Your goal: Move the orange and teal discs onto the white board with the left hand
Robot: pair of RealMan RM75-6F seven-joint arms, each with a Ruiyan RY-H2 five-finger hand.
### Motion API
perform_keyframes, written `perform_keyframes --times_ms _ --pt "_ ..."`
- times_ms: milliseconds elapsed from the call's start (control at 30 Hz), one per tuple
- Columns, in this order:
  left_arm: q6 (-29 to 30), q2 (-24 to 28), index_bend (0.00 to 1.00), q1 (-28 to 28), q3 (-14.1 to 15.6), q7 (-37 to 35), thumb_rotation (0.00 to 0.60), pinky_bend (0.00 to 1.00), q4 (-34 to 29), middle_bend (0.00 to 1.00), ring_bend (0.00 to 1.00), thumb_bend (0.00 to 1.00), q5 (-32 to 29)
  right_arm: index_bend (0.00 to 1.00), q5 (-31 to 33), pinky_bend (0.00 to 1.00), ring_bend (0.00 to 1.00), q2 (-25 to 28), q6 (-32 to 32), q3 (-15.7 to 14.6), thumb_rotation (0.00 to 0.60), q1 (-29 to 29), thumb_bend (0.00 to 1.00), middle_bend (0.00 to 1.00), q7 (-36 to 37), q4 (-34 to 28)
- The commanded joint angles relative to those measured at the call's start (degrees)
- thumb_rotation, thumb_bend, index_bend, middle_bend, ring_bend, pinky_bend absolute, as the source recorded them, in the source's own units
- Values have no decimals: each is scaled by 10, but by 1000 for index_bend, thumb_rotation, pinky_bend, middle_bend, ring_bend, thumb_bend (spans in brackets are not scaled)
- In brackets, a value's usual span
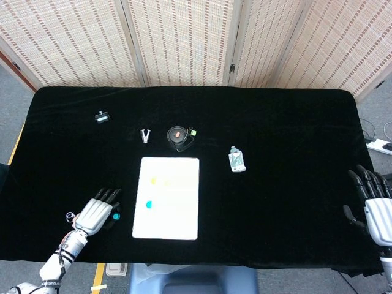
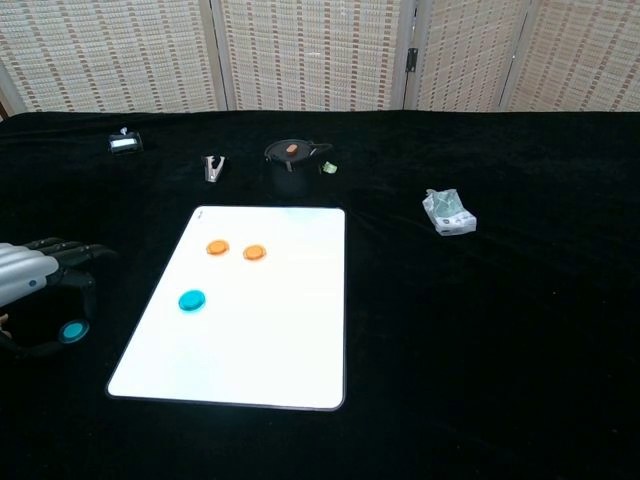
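The white board lies at the table's middle front. On it sit two orange discs and a teal disc. A second teal disc lies on the black cloth left of the board. My left hand is low over the cloth, with its thumb and one finger curved around this disc; the other fingers are stretched out. The disc rests on the cloth. My right hand hovers at the far right edge with fingers apart and nothing in it.
Behind the board stand a flat round black object with a small orange piece at its centre, a metal clip and a small green piece. A small device lies back left. A crumpled packet lies right of the board.
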Motion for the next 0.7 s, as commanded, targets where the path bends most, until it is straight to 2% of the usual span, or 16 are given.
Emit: perform_keyframes --times_ms 33,433,700 --pt "-1 -2 447 0 -1 -1 600 0 2 70 0 388 0 0 0 0 0 0 1 0 600 0 426 0 -1 -1" --pt "-4 -6 514 -1 -6 -11 600 0 11 70 0 395 3 0 0 0 0 1 5 -1 600 -3 426 0 -3 -3" --pt "-7 20 514 -19 -25 -23 600 0 -25 70 0 414 10 0 -2 0 0 1 7 0 600 -3 426 0 -2 -3"
